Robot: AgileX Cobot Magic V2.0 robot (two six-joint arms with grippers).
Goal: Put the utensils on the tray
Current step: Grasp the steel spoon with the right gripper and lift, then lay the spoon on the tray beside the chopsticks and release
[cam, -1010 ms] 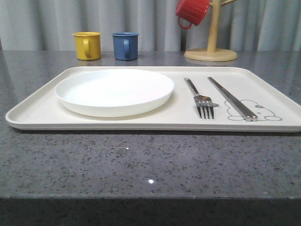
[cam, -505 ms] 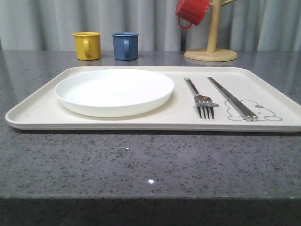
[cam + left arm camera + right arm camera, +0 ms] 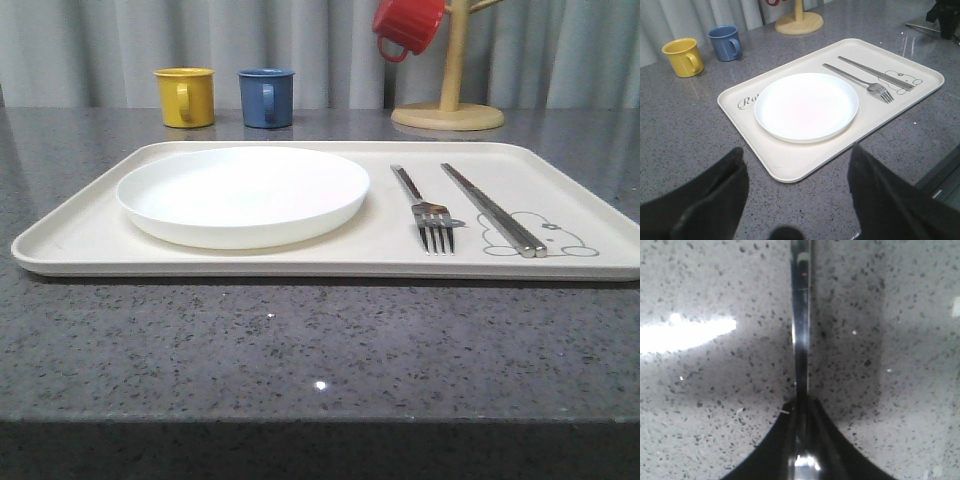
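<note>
the right tool (image 3: 801, 460) is being clenched on a silver utensil handle (image 3: 801, 340) above the grey table (image 3: 715, 390), likely the spoon, for carrying to the tray (image 3: 90, 235). the fork (image 3: 430, 215) and chopsticks (image 3: 492, 208) are lying on it. the left tool (image 3: 795, 200) is being held released.

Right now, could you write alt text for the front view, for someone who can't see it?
A cream tray on a grey table holds a white plate, a fork and chopsticks. Yellow and blue mugs stand behind.
</note>
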